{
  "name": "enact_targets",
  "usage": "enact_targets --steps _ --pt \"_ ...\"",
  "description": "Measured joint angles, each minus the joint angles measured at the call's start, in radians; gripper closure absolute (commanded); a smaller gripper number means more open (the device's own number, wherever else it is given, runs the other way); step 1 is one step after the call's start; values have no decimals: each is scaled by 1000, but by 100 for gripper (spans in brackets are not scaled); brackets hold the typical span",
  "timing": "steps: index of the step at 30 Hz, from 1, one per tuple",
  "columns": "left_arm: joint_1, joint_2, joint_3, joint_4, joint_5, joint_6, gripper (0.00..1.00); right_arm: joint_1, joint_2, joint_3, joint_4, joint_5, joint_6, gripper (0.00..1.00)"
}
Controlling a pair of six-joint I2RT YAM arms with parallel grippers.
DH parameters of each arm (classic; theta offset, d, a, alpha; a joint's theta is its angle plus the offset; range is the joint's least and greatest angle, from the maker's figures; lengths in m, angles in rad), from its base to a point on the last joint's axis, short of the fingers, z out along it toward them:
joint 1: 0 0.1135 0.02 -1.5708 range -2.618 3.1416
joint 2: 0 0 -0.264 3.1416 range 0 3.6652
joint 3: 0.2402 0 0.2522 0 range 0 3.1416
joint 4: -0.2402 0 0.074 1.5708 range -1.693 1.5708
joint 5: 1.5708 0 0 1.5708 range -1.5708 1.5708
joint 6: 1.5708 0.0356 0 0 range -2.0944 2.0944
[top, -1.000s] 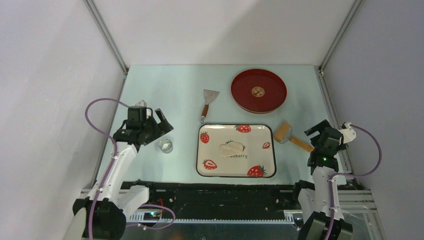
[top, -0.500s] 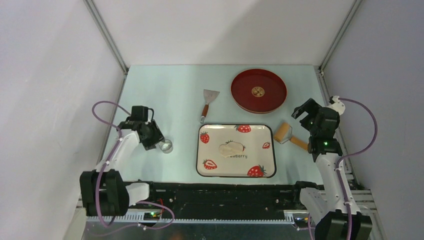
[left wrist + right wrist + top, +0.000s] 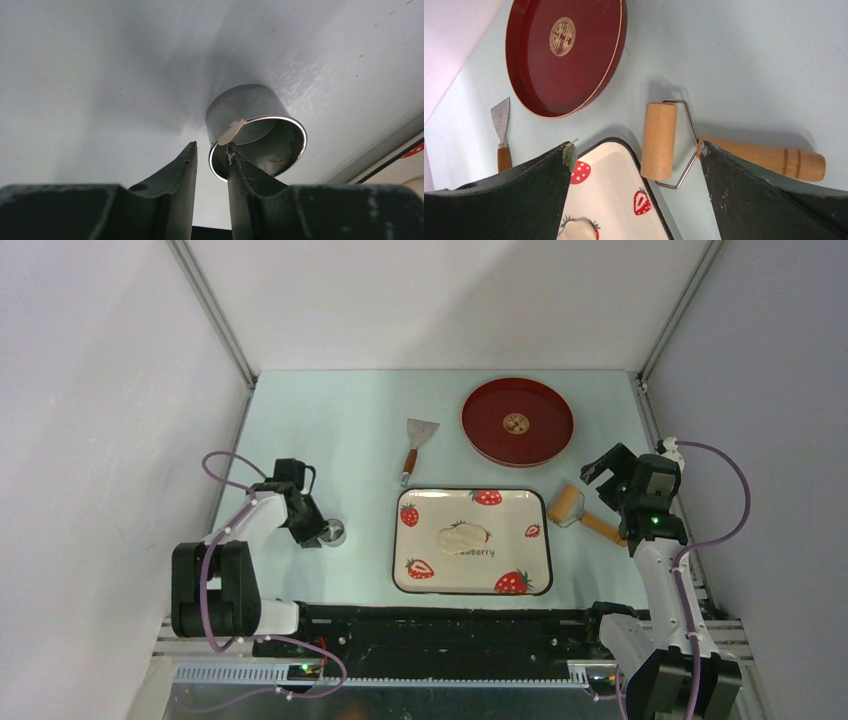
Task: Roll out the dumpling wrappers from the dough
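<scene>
1. Straddling the cutter [image 3: 250, 112] wall with the left gripper [image 3: 211, 147]: fingers narrowly apart, gap showing on the outer side, so not clamped.
2. Hovering over the roller [image 3: 658, 140] with the right gripper [image 3: 636, 146]: fingers spread wide, holding nothing.
3. Leaving the dough [image 3: 463, 537] lying mid-tray [image 3: 520, 510], well apart from both.
4. Could skid or tip the cutter if closed off-centre on that thin, slick wall.
5. Only from the left wrist: a scrap [image 3: 231, 132] stuck on the cutter rim. Only from above: the dough's whole outline.
</scene>
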Motion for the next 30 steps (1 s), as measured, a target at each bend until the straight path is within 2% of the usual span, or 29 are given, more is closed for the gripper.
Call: enact_targets --steps 3,5,8,19,24,30 --pt "0 17 -1 14 3 -1 79 -1 13 4 -8 -15 0 2" --pt "0 22 -1 26 4 -1 89 -1 20 8 -13 -23 0 2" --pt "0 23 -1 33 8 0 99 2 26 14 -22 -30 0 2" --pt "-22 -41 1 35 17 -1 100 112 84 97 -104 -45 -28 1" --pt "-167 -57 50 14 17 -10 100 184 103 120 -125 -115 -58 1" --pt "-402 -14 243 -1 14 -44 100 222 114 132 -165 -180 -71 1"
